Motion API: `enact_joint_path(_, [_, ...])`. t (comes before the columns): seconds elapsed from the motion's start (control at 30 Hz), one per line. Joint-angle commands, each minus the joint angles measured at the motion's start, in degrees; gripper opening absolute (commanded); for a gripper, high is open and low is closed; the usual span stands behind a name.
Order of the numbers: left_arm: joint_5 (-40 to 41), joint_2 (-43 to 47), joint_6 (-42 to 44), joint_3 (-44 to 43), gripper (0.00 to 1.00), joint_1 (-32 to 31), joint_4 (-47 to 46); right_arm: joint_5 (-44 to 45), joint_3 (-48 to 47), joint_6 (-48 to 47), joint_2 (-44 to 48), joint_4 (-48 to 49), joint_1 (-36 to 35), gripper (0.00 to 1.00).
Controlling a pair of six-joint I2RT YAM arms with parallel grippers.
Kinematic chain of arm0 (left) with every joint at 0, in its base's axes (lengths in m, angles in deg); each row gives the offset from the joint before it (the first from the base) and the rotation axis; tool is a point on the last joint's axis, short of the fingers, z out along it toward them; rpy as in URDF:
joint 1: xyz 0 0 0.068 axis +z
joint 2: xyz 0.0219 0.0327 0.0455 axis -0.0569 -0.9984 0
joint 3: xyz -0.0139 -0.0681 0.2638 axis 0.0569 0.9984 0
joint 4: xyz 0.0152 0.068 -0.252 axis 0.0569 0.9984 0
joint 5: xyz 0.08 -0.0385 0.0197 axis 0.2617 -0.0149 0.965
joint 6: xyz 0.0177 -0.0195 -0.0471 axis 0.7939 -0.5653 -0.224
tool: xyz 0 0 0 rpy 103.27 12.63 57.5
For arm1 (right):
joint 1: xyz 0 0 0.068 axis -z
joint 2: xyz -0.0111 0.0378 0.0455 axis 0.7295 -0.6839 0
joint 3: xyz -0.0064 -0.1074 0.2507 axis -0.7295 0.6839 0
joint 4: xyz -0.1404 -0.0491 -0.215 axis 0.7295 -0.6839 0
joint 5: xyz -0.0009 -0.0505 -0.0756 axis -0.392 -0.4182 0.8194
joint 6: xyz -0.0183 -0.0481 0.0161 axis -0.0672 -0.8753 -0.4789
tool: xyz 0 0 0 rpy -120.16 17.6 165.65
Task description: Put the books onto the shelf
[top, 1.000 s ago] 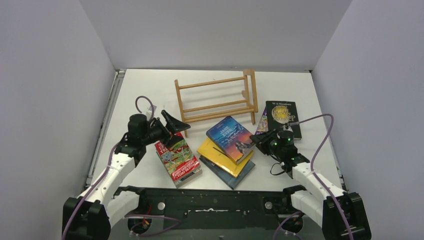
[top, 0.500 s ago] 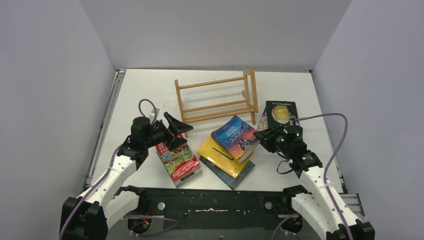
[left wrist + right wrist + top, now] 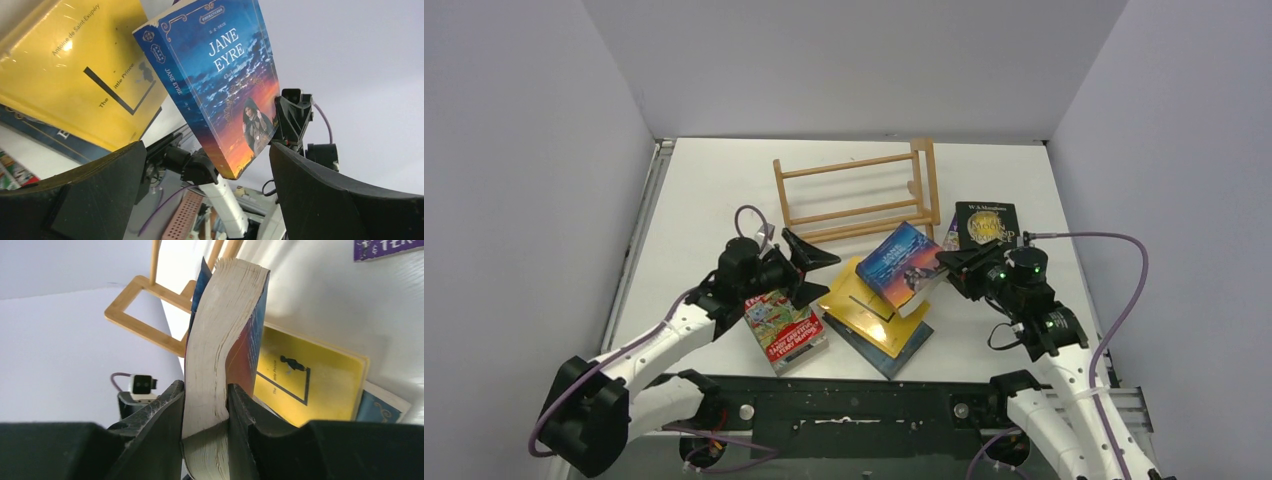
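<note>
The left gripper [image 3: 206,150] is seen with its two black fingers [image 3: 100,190] spread wide across the bottom, and nothing is touched by them. Framed between them, a blue book [image 3: 220,85] with Jane Eyre on the cover is held up tilted, pinched at its lower corner by the right gripper [image 3: 282,125]. At the upper left a yellow book [image 3: 75,75] is stacked on a dark blue book [image 3: 50,137].

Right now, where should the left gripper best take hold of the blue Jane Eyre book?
Probably the spine edge, coming from the left: the right gripper pinches the Jane Eyre book at its page edge, so the free spine faces the open left gripper.
</note>
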Motion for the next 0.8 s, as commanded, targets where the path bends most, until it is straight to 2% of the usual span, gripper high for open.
enact_joint_path(0.0, [4.7,-3.0,-9.2,-2.7,0.95,-3.8,-9.3,-2.8,-6.2,7.4,-0.2,17.8,-0.3,0.00])
enact_joint_path(0.17, [7.0,-8.5,-12.8,-6.7,0.97,-7.9,-13.0,-4.6,-7.6,8.0,-2.8,22.5,-0.3,0.00])
enact_joint_path(0.33, [6.7,-14.1,-15.2,-9.9,0.97,-8.5,-15.6,-5.1,-8.6,9.7,-3.9,25.4,-0.5,0.00])
enact_joint_path(0.53, [8.1,-21.3,-20.8,-12.7,0.97,-9.3,-24.3,-5.1,-9.9,11.8,-3.6,25.0,-0.8,0.00])
enact_joint_path(0.63, [8.7,-24.5,-22.0,-15.3,0.89,-9.9,-28.3,-5.2,-9.7,13.5,-3.2,25.5,-1.1,0.00])
enact_joint_path(0.77, [11.0,-26.3,-22.7,-16.2,0.66,-10.0,-33.7,-6.0,-9.2,14.0,-2.3,23.6,-1.4,0.00])
